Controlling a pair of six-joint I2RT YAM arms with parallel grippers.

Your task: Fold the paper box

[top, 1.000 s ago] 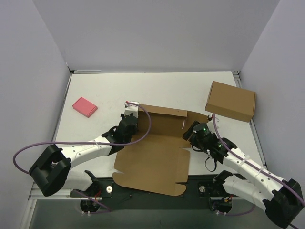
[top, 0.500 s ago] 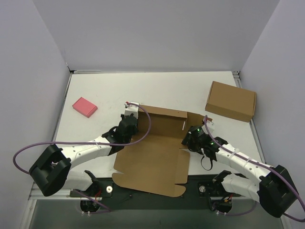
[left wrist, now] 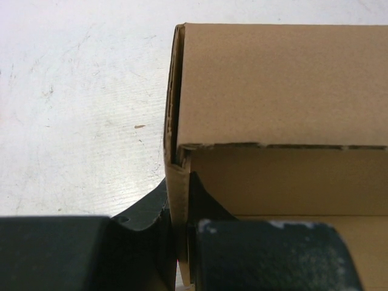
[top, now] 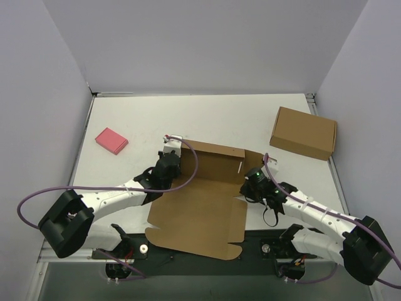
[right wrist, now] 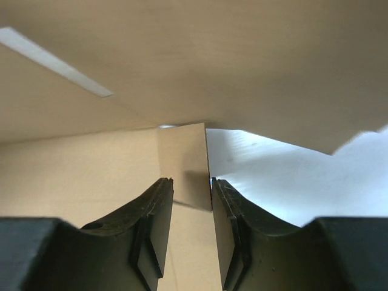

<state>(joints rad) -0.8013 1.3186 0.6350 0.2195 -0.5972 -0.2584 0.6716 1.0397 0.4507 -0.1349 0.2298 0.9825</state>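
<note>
The paper box (top: 203,210) is brown cardboard, partly formed. Its far wall stands up and a wide flat panel lies toward the near edge. My left gripper (top: 169,158) is shut on the box's left side wall. In the left wrist view the gripper (left wrist: 180,203) pinches that thin wall edge, with the box (left wrist: 279,85) standing beyond it. My right gripper (top: 249,183) is at the box's right side. In the right wrist view the gripper (right wrist: 191,194) is open. A small upright flap (right wrist: 183,160) stands between the jaws, its edge against the right finger (right wrist: 225,212).
A second, fully formed brown box (top: 304,133) sits at the far right of the white table (top: 188,116). A small pink block (top: 111,140) lies at the far left. Grey walls close in three sides.
My right gripper moved down and slightly nearer, in to the box's right flap. The flat panel shifted slightly left. The left gripper kept its hold.
</note>
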